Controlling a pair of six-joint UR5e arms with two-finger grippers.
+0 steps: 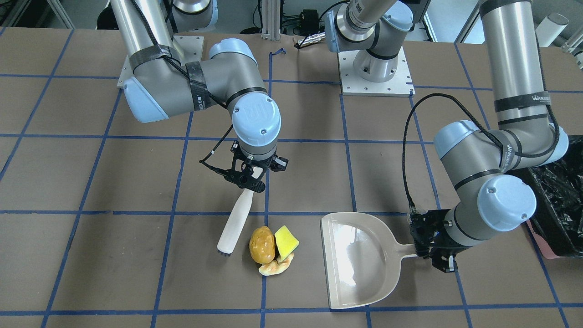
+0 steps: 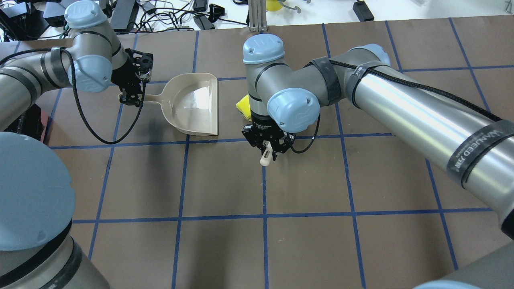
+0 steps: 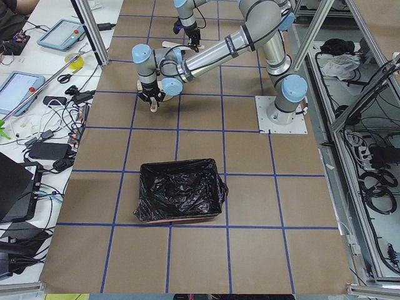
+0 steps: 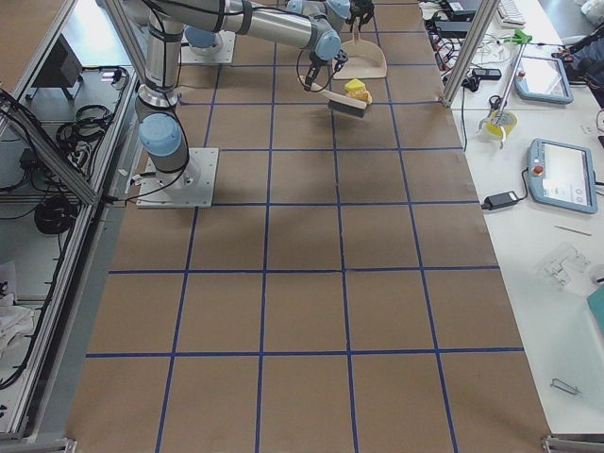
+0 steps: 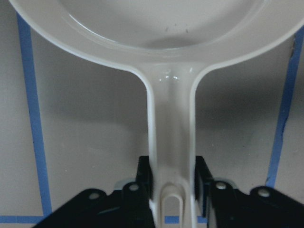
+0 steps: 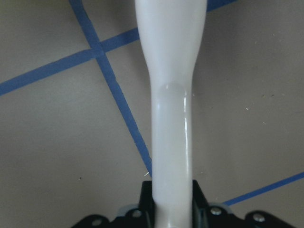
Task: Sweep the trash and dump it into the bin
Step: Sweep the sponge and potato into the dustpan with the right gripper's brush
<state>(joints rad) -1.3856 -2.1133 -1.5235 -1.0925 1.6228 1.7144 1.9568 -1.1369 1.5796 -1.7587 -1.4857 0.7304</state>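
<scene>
The trash lies together on the table: a brown potato-like lump, a yellow sponge wedge and a pale peel scrap. My right gripper is shut on the handle of a white brush, whose bristle end rests just beside the lump, on the side away from the dustpan. My left gripper is shut on the handle of the beige dustpan, which lies flat with its open mouth facing the trash, a small gap away. The bin, lined with a black bag, stands beyond the left arm.
The bin's corner shows behind my left arm. The two arm bases stand on plates at the robot's side. Blue tape lines grid the brown table.
</scene>
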